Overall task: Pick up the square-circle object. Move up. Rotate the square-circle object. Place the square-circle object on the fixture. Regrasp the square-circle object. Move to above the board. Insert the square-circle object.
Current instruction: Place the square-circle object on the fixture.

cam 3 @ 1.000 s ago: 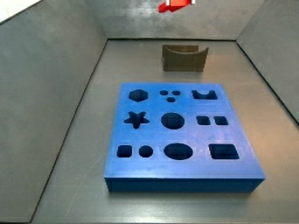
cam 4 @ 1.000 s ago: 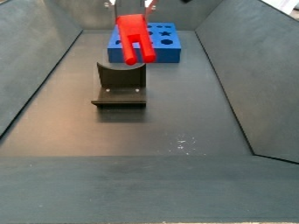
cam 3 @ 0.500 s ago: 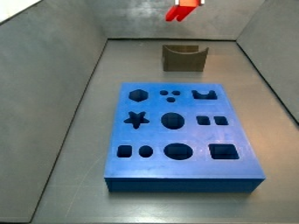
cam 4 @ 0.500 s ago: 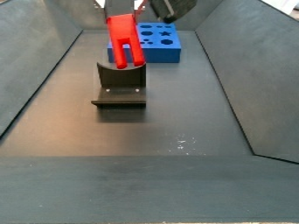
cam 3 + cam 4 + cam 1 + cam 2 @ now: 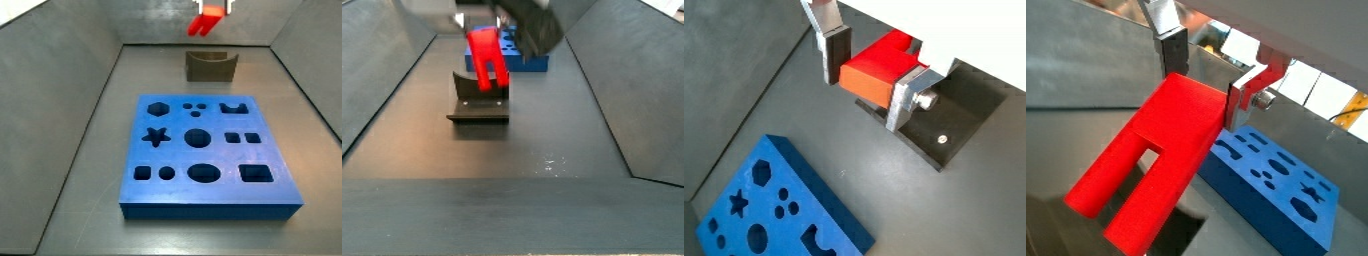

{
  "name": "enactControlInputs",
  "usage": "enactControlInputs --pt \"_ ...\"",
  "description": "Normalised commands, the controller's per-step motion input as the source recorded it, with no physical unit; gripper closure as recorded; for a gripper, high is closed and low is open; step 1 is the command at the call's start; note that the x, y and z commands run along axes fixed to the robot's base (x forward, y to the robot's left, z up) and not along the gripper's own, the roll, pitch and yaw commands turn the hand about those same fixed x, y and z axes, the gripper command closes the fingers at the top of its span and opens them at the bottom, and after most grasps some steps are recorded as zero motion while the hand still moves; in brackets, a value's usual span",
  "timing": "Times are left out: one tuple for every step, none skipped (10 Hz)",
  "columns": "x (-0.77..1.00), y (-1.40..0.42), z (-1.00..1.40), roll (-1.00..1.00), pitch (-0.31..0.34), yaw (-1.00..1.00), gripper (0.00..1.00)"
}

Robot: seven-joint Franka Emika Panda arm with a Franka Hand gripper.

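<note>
My gripper [image 5: 871, 75] is shut on the square-circle object [image 5: 882, 66], a bright red block. It hangs from the fingers with its two legs pointing down in a wrist view [image 5: 1153, 170]. In a side view the red block [image 5: 206, 22] hangs above the olive-brown fixture [image 5: 210, 66]. In a side view its legs [image 5: 488, 62] sit over the fixture's notch [image 5: 478, 100]; I cannot tell if they touch. The gripper [image 5: 500, 18] is blurred there. The blue board [image 5: 201, 150] lies flat nearer the front.
Grey sloped walls [image 5: 74, 90] enclose the floor on both sides. The board shows in both wrist views [image 5: 771, 210] [image 5: 1280, 180] beside the fixture [image 5: 958, 110]. The dark floor [image 5: 516, 190] stretches in front of the fixture.
The gripper has come down a little with the red block, still above the fixture. The block stays gripped.
</note>
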Motion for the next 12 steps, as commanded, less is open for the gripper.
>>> enactControlInputs --pt "0.17 0.14 -1.00 -0.86 0.251 -0.17 1.00" --pt "0.18 0.14 -1.00 -0.70 0.206 -0.20 1.00" --pt "0.19 0.14 -1.00 -0.49 0.149 -0.23 1.00" --pt "0.20 0.14 -1.00 -0.33 0.106 -0.24 1.00" --pt "0.20 0.13 -1.00 -0.22 0.068 -0.23 1.00" --pt "0.17 0.17 -0.93 -0.12 0.002 -0.22 1.00" --pt "0.14 0.18 -0.89 -0.10 -0.030 -0.20 1.00" --pt "0.14 0.18 -0.89 -0.10 -0.030 -0.20 1.00" --pt "0.14 0.21 -0.89 -0.09 -0.041 -0.20 1.00" --pt "0.14 0.22 -0.87 -0.09 -0.046 -0.20 1.00" --pt "0.13 0.21 -0.88 -0.09 -0.042 -0.17 1.00" --pt "0.13 0.20 -0.89 -0.09 -0.036 -0.14 1.00"
